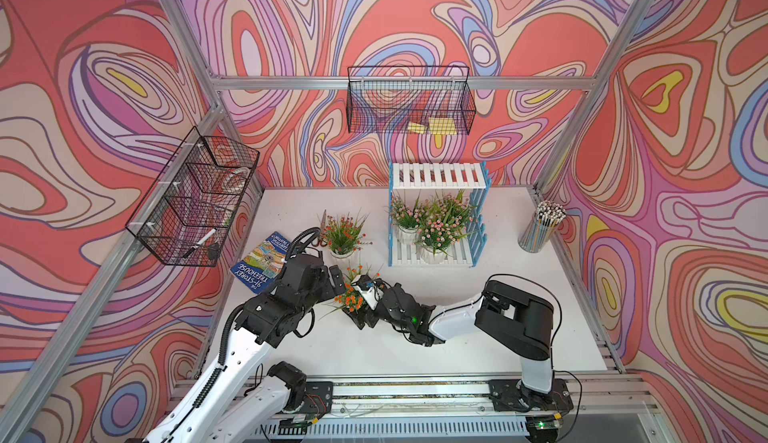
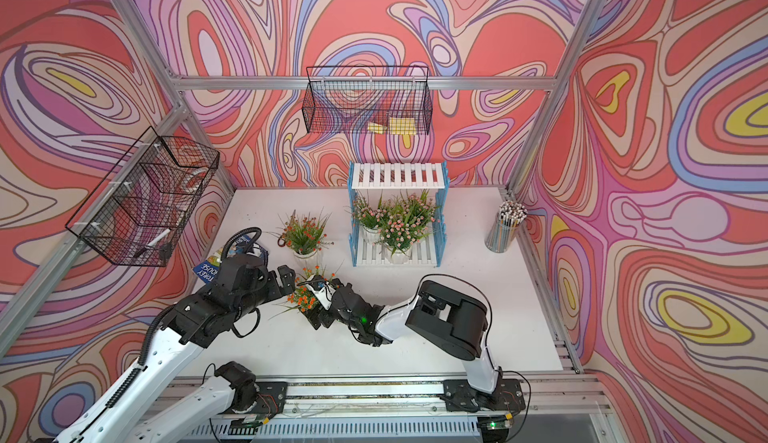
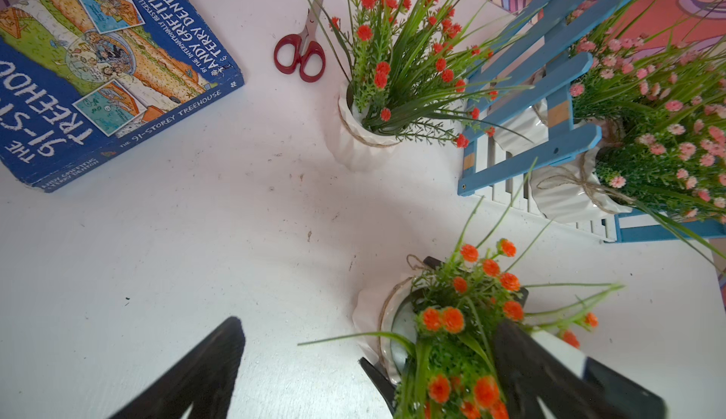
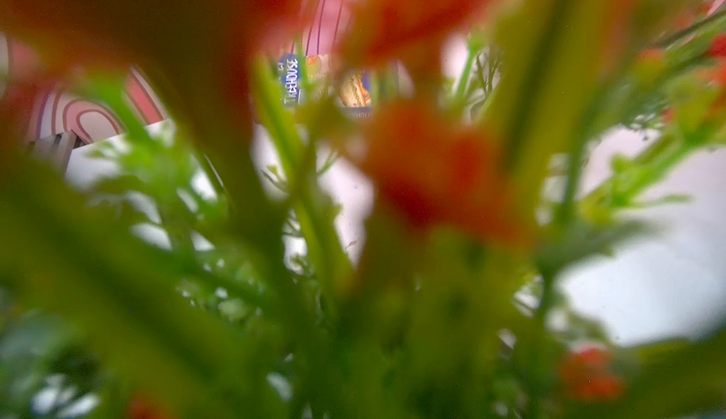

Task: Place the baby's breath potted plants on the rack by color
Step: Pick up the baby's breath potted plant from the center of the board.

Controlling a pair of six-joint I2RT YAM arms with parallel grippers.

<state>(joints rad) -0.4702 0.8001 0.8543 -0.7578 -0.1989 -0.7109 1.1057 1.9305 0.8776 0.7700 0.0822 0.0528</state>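
An orange-flowered baby's breath plant (image 1: 352, 300) in a white ribbed pot (image 3: 367, 311) sits at mid-table. My right gripper (image 1: 355, 303) reaches in from the right and is shut on the pot, one black finger (image 3: 375, 374) against each side. Blurred leaves fill the right wrist view. My left gripper (image 1: 337, 279) hangs open just left of this plant, nothing held, one finger (image 3: 550, 377) over its foliage. A red-flowered plant (image 1: 344, 233) stands on the table left of the rack (image 1: 438, 175). Pink-flowered plants (image 1: 436, 225) crowd the rack's lower shelf; the top shelf (image 2: 395, 175) is bare.
A blue book (image 1: 259, 262) lies at the left, with red-handled scissors (image 3: 300, 51) beyond it. A cup of pencils (image 1: 540, 229) stands at the far right. Black wire baskets hang on the left wall (image 1: 195, 200) and the back wall (image 1: 409, 100).
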